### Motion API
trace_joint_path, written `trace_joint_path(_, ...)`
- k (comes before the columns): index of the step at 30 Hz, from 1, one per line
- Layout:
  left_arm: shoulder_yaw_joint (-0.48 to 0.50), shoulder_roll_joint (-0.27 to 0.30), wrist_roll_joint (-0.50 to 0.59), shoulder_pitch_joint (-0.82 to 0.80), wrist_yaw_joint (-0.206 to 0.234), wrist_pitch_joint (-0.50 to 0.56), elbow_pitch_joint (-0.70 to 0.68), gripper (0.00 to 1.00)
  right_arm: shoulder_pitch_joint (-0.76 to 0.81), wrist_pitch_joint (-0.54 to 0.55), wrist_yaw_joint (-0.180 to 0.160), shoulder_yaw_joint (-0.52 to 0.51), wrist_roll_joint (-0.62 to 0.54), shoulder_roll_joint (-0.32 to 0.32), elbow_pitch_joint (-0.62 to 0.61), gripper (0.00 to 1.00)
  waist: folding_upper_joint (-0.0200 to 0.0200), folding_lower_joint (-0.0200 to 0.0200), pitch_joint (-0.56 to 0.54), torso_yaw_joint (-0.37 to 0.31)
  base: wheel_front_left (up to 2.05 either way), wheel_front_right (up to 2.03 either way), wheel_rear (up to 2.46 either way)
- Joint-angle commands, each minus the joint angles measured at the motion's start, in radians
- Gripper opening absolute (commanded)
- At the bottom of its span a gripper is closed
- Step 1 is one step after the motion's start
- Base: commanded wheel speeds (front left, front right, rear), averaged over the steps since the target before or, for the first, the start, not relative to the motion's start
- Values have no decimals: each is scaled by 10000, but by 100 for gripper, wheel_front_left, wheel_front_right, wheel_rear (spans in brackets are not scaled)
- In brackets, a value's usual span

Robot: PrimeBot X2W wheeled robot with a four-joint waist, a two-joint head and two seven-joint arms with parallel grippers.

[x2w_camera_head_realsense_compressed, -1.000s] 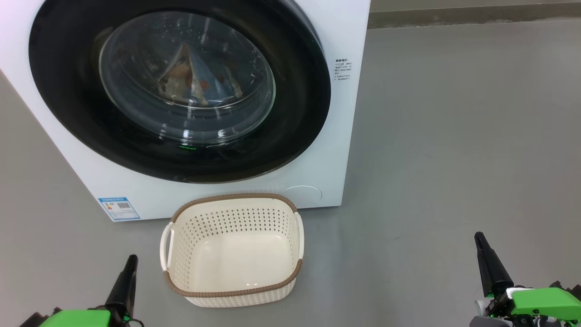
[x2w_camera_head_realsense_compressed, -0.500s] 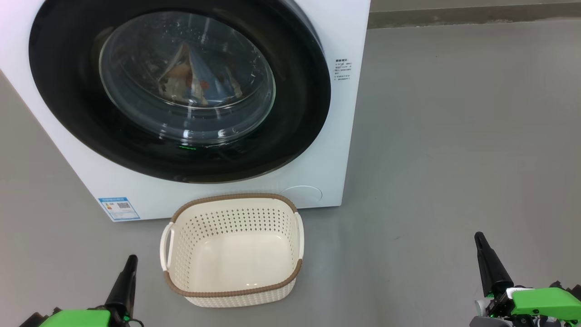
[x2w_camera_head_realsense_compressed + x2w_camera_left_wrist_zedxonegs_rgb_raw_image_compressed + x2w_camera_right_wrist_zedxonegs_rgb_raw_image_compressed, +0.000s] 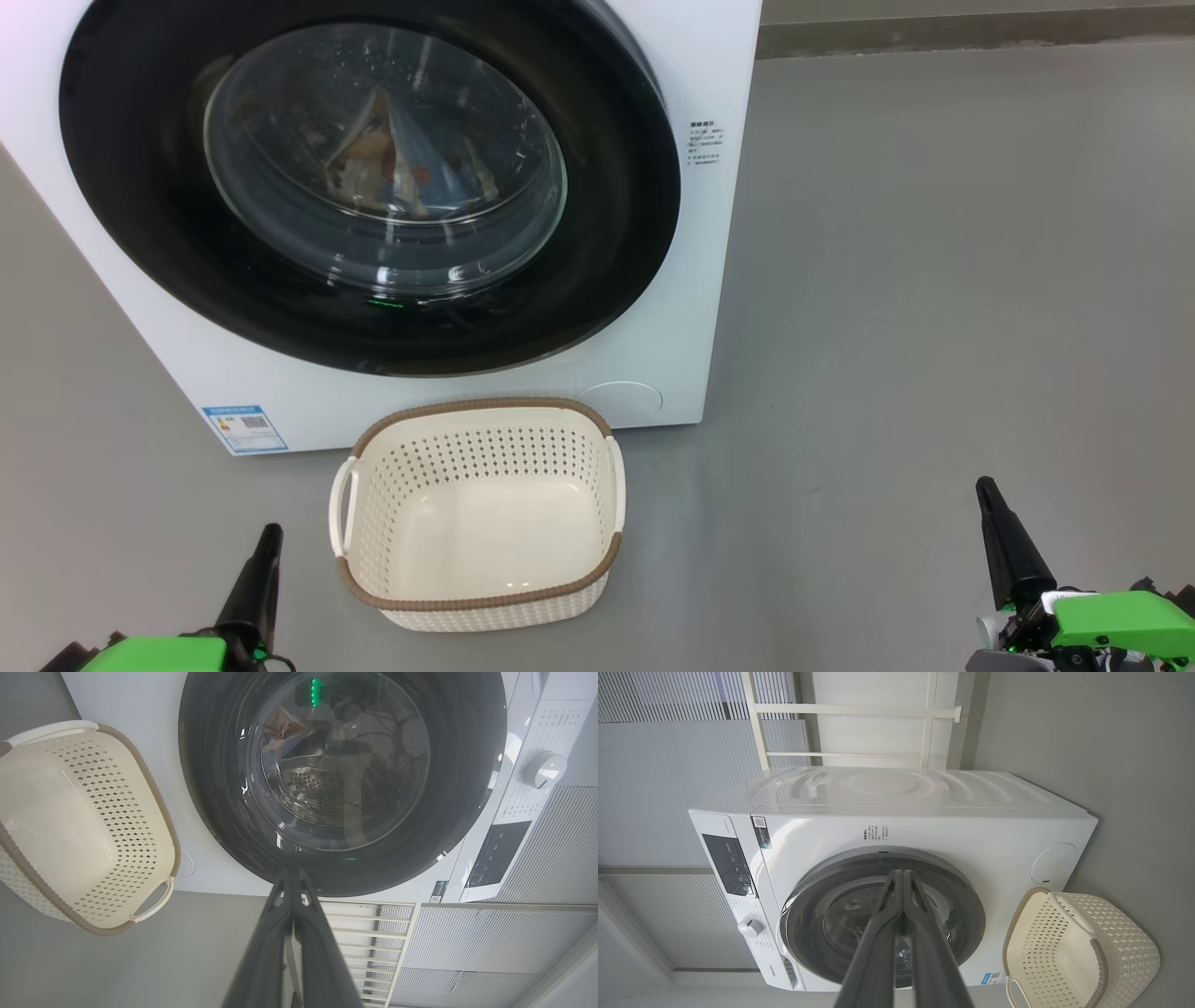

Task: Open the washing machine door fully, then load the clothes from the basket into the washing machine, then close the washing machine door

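Door point(image 3: 616, 233) looks shut, black ring flush against the white front of the washer point(image 3: 719, 56), no gap that I can see from either wrist view. Clothes point(image 3: 392, 163) are inside the drum: a blue and orange-brown bundle showing through the glass bowl, slumped low as loose fabric does when dropped in.

Basket point(image 3: 485, 404) is empty, bare cream bottom. It stands upright on the floor point(image 3: 934, 280) just in front of the washer, below the door; I'd guess so the carry from basket to drum is short.

Left claw point(image 3: 271, 534) is clenched on nothing, fingers pressed together, low at the left and near the basket but not touching it. Right claw point(image 3: 986, 487) is the same, clenched and empty, low at the right, well apart from basket and washer. Both point towards the washer.

My read: all three steps look done and the arms are parked clear. One thing I can't confirm is whether the latch has caught.
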Motion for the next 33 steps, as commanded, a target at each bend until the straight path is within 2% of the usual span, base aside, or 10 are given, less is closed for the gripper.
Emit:
trace_joint_path(1, 351, 160, -34, -420, -29, 53, -199, 0, -402, 77, 17, 226, 41, -39, -251, 0, 0, -1, 0, 0, 0, 0, 0)
trace_joint_path(33, 366, 150, -22, -421, -29, 65, -199, 0, -402, 76, 17, 227, 42, -39, -251, 0, 0, -1, 0, 0, 0, 0, 0)
